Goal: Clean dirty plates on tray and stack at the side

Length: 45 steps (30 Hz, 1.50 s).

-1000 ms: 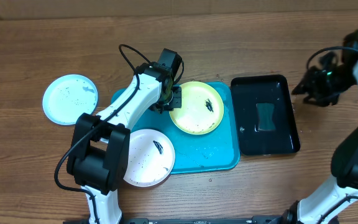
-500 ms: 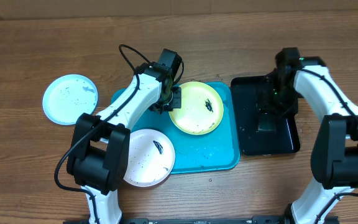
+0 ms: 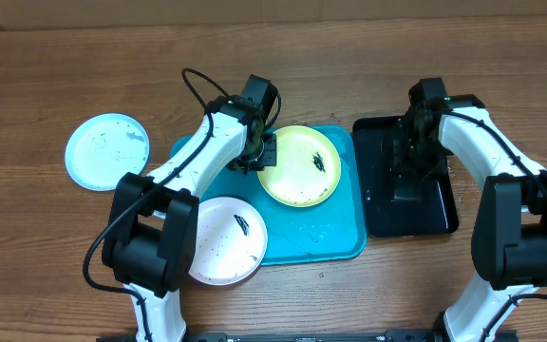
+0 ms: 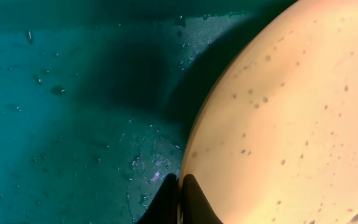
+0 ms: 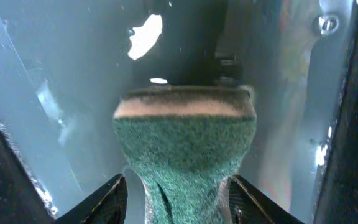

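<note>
The yellow-green plate (image 3: 300, 166) lies on the turquoise tray (image 3: 330, 237) at its back, with dark smears and specks. My left gripper (image 3: 265, 156) is shut on this plate's left rim; in the left wrist view the fingertips (image 4: 180, 186) pinch the plate (image 4: 291, 124) edge above the wet tray floor (image 4: 73, 124). The white plate (image 3: 224, 242) sits over the tray's front left corner. The light teal plate (image 3: 107, 150) rests on the table to the left. My right gripper (image 3: 409, 163) stands open, low in the black tray.
A glossy black tray (image 3: 440, 214) stands right of the turquoise one, wet inside (image 5: 55, 74). A green sponge (image 5: 185, 143) lies in it between my right fingers (image 5: 118, 186), with a gap on the left side. Bare wooden table surrounds both trays.
My right arm swung in from the far right and came down over the sponge in the black tray. The left arm and the plates have not moved.
</note>
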{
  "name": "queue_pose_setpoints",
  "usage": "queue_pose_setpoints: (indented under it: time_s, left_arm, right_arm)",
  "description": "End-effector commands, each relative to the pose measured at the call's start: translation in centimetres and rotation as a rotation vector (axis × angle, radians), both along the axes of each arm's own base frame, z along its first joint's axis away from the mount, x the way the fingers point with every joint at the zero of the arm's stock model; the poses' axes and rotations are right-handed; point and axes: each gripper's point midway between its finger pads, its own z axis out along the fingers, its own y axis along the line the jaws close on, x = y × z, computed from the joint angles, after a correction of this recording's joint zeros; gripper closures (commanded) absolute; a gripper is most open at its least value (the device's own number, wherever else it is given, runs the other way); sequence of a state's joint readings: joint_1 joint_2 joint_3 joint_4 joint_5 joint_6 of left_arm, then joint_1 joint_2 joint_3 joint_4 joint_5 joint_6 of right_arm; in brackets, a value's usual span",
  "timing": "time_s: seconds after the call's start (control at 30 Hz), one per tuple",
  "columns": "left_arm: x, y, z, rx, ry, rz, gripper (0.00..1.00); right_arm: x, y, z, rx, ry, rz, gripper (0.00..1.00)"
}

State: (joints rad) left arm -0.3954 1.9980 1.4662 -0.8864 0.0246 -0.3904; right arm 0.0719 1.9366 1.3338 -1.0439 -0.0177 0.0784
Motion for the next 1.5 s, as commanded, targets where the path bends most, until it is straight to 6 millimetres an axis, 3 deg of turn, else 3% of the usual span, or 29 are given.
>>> queue_pose_setpoints:
  time_s: [0.0,0.1,0.2,0.5,0.6,0.67,0.87,1.0,1.33,1.47]
  left_arm:
    - [0.6,-0.2,0.8,0.008,-0.029,-0.012,0.96]
    - [0.6,-0.2,0.8,0.007,-0.029,-0.012,0.96]
    - [0.6,-0.2,0.8,0.007,-0.029,-0.012,0.96]
    - [0.6,-0.2,0.8,0.008,-0.03,-0.012,0.96]
    - [0.6,-0.2,0.8,0.008,-0.029,-0.012,0.96]
    - [0.6,-0.2,0.8,0.008,-0.03,-0.012,0.96]
    - [0.5,-0.1,0.8,0.009,-0.027,-0.012,0.96]
    - [0.3,0.0,0.6,0.013,-0.019,-0.012,0.96]
    - [-0.8,0.8,-1.6,0.04,0.0,-0.008,0.95]
    - [-1.1,0.9,-2.1,0.042,0.005,-0.008,0.83]
  right_arm:
    - [-0.2,-0.5,0.1,-0.028,0.001,-0.003,0.45]
    - [-0.1,-0.5,0.1,-0.027,-0.004,-0.003,0.45]
    - [-0.2,-0.5,0.1,-0.027,-0.001,-0.004,0.53]
    - [-1.5,-0.5,-1.5,-0.025,0.027,-0.008,0.53]
    - [-1.4,-0.2,-1.6,-0.006,0.019,-0.011,0.82]
    - [-0.9,0.1,-1.2,0.008,0.006,-0.012,0.91]
    - [0.3,0.2,0.2,0.011,-0.017,-0.011,0.75]
    - [0.5,0.2,0.5,0.011,-0.021,-0.011,0.95]
    - [0.5,0.2,0.5,0.011,-0.021,-0.011,0.96]
    - [0.5,0.2,0.5,0.011,-0.022,-0.011,0.96]
